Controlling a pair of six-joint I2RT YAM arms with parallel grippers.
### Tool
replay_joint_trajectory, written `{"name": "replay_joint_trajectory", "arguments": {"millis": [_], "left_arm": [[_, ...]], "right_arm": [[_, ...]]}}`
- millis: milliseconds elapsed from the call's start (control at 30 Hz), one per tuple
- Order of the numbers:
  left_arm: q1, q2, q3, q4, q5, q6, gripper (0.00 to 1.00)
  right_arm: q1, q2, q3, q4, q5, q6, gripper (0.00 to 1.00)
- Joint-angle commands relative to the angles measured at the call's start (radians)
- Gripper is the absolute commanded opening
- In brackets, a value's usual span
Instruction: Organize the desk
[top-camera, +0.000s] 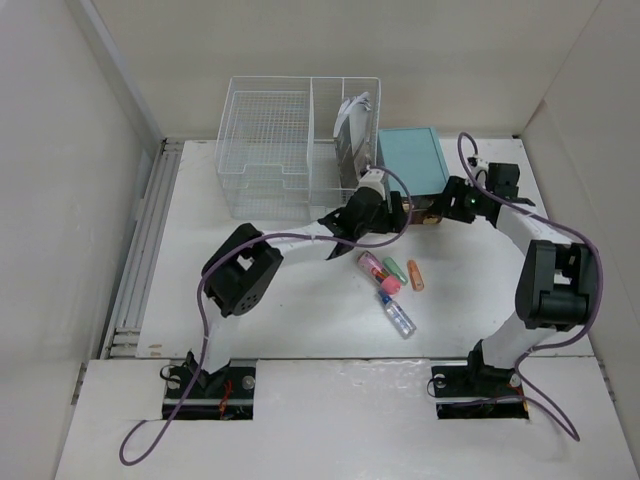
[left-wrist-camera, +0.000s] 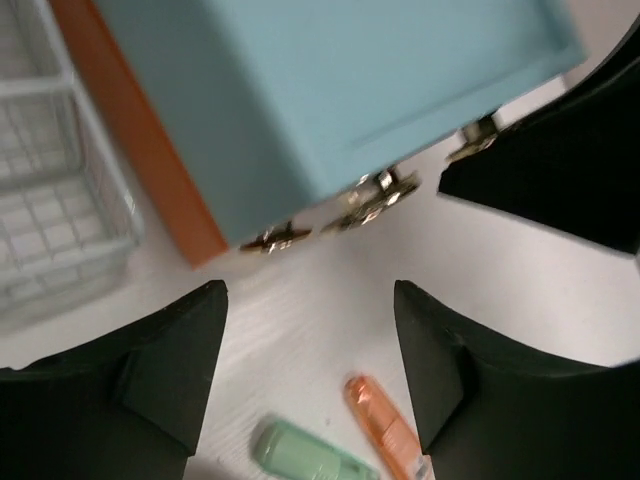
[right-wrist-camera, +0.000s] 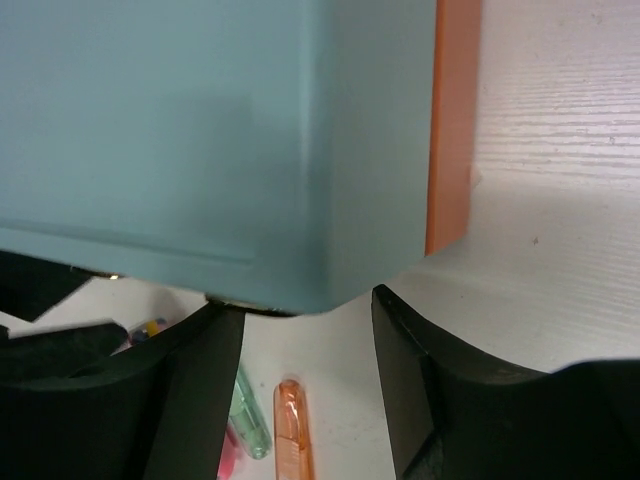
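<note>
The desk (top-camera: 300, 320) is a white tabletop. At its back right stands a teal drawer box (top-camera: 410, 160) with an orange side (left-wrist-camera: 140, 140) and small metal handles (left-wrist-camera: 370, 195) on its front. My left gripper (top-camera: 393, 205) (left-wrist-camera: 310, 330) hovers open just in front of that face, with nothing between its fingers (left-wrist-camera: 170, 370). My right gripper (top-camera: 436, 208) (right-wrist-camera: 305, 330) is open too, at the box's front right corner (right-wrist-camera: 300, 280), with bare desk between its fingers (right-wrist-camera: 420, 390). Below them lie an orange highlighter (top-camera: 415, 274) (left-wrist-camera: 385, 425) (right-wrist-camera: 293, 430), a green one (top-camera: 393, 270) (left-wrist-camera: 310, 455) and a pink one (top-camera: 372, 265).
A white wire basket organizer (top-camera: 290, 150) stands at the back, left of the teal box, with a folded item (top-camera: 352, 125) in its right compartment. A clear pen with a blue cap (top-camera: 398, 315) lies nearer the front. A metal rail (top-camera: 140, 250) runs along the left edge.
</note>
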Motion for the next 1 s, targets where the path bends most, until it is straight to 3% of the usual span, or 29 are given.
{"name": "replay_joint_trajectory", "arguments": {"millis": [0, 133, 400, 667, 967], "left_arm": [[-0.023, -0.108, -0.074, 0.050, -0.024, 0.035, 0.65], [-0.041, -0.186, -0.199, 0.068, -0.035, 0.036, 0.70], [-0.079, -0.335, -0.356, 0.088, -0.069, 0.017, 0.70], [-0.132, -0.444, -0.431, 0.099, -0.090, 0.008, 0.70], [-0.185, -0.551, -0.537, 0.090, -0.147, -0.001, 0.70]], "right_arm": [[-0.009, 0.023, 0.070, 0.069, 0.026, 0.043, 0.60], [-0.009, 0.048, 0.081, 0.092, 0.026, 0.089, 0.60], [-0.009, 0.015, 0.020, 0.217, -0.005, 0.177, 0.59], [-0.009, -0.040, -0.014, 0.296, 0.018, 0.260, 0.56], [-0.009, -0.152, -0.149, 0.476, 0.158, 0.368, 0.52]]}}
